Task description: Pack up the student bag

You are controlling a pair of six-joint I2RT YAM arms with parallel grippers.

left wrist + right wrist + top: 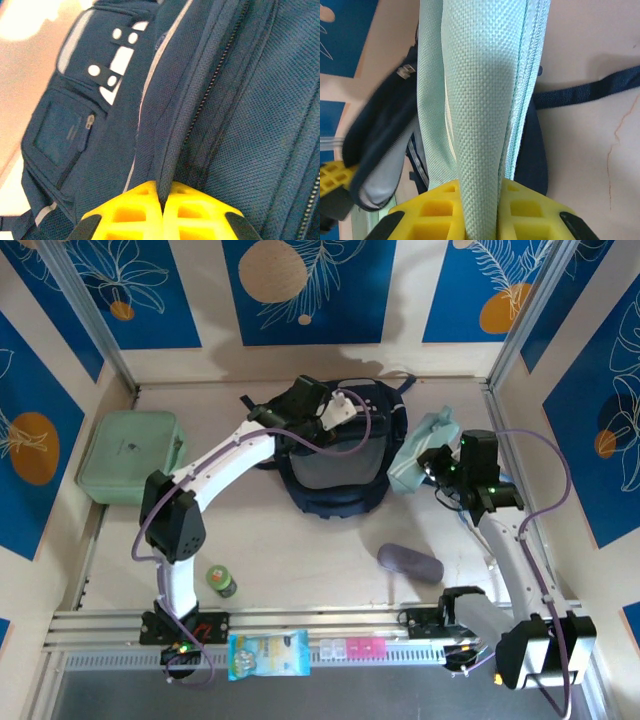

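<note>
L end effector [162, 200] pinches navy student bag [235, 115]; R end effector [480, 200] clamps mint case [480, 100].

The student bag [335, 480], a dark navy backpack, lies flat on the bench in the upper centre of the overhead frame. Its rounded end points toward the bottom edge and a dark strap loops at its upper right. Close up, it shows woven fabric, grey piping, zip lines and a small zipped pocket at lower left.

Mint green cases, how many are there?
2. One case lies at the table's left; the other case is clamped in the right gripper beside the student bag. More could be hidden.
</note>
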